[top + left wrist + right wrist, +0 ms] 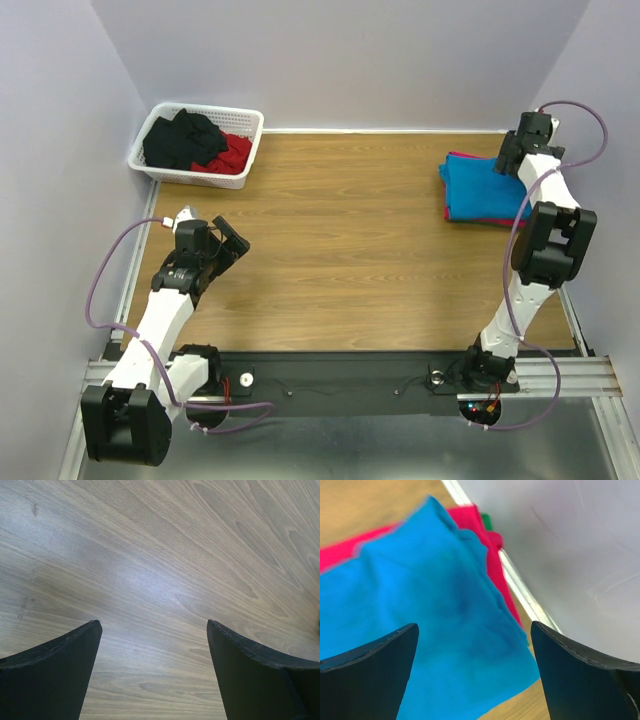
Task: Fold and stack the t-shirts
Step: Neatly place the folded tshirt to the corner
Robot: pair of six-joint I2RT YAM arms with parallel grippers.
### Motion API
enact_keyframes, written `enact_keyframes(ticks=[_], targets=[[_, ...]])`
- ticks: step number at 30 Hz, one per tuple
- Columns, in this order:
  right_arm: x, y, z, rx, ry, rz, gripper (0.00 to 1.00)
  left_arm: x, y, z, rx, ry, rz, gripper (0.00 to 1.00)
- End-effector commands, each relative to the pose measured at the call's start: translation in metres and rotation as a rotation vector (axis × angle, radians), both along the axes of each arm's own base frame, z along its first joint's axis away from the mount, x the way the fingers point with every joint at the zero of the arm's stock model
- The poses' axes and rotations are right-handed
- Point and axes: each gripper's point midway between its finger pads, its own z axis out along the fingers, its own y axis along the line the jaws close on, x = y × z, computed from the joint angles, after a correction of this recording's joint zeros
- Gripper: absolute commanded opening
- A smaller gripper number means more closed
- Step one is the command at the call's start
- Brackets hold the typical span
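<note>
Showing the right gripper point(474, 626) gaping open directly above the folded turquoise t-shirt point(430, 595), lying atop the pinkish-red t-shirt point(470, 522), and the left gripper point(154, 622), also gaping, well apart over the table point(150, 555).

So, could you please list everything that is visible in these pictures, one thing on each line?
table: one, brown wood, under everything
blue shirt: one, turquoise, folded, far right of the table, on the red shirt
red shirt: one, pinkish-red, under the blue shirt, edges showing
green cloth: one small bit, at the red shirt's far corner
basket: one, white, far left corner
black cloth: one heap, in the basket
red cloth: one piece, in the basket beside the black cloth
left arm: one, white and black, near left
right arm: one, white and black, right side
left fingers: two, black, open, over bare table
right fingers: two, black, open, over the blue shirt
</note>
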Motion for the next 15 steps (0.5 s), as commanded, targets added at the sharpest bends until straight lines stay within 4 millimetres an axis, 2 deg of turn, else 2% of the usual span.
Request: enact_keyframes(ticks=[1, 2, 3, 4, 5, 6, 7, 8, 9, 10, 11, 12, 13, 14, 15], targets=[[0.017, 0.028, 0.093, 0.071, -0.273, 0.125, 1.0, 0.011, 0.002, 0.021, 0.016, -0.058, -0.002, 0.98], [0.01, 0.036, 0.114, 0.084, -0.321, 0.149, 1.0, 0.012, 0.002, 0.021, 0.016, -0.058, -0.004, 0.98], [0.008, 0.045, 0.12, 0.111, -0.343, 0.173, 1.0, 0.012, 0.002, 0.02, 0.015, -0.055, -0.001, 0.98], [0.004, 0.063, 0.112, 0.184, -0.343, 0.236, 1.0, 0.012, 0.002, 0.019, 0.013, -0.056, -0.001, 0.98], [0.001, 0.081, 0.113, 0.246, -0.362, 0.276, 1.0, 0.013, 0.002, 0.02, 0.008, -0.06, 0.003, 0.98], [-0.01, 0.099, 0.131, 0.275, -0.405, 0.329, 1.0, 0.013, -0.001, 0.019, -0.001, -0.064, -0.004, 0.98], [-0.021, 0.115, 0.11, 0.332, -0.371, 0.331, 1.0, 0.013, -0.002, 0.019, -0.011, -0.065, -0.004, 0.98], [-0.027, 0.14, 0.109, 0.339, -0.363, 0.366, 1.0, 0.013, -0.003, 0.019, -0.018, -0.066, -0.008, 0.98], [-0.037, 0.152, 0.108, 0.335, -0.364, 0.358, 1.0, 0.013, -0.005, 0.019, -0.028, -0.068, -0.014, 0.98], [-0.05, 0.164, 0.122, 0.326, -0.4, 0.364, 1.0, 0.012, -0.008, 0.018, -0.047, -0.066, -0.015, 0.98], [-0.063, 0.194, 0.102, 0.379, -0.361, 0.408, 1.0, 0.011, -0.01, 0.021, -0.054, -0.074, -0.019, 0.98], [-0.074, 0.209, 0.095, 0.416, -0.353, 0.43, 1.0, 0.01, -0.011, 0.021, -0.056, -0.079, -0.019, 0.99], [-0.089, 0.224, 0.106, 0.469, -0.393, 0.462, 1.0, 0.006, -0.018, 0.021, -0.073, -0.084, -0.022, 0.99], [-0.108, 0.248, 0.075, 0.506, -0.327, 0.497, 1.0, 0.004, -0.022, 0.021, -0.081, -0.087, -0.024, 0.99], [-0.119, 0.253, 0.066, 0.512, -0.314, 0.495, 1.0, 0.002, -0.025, 0.022, -0.083, -0.099, -0.021, 0.99]])
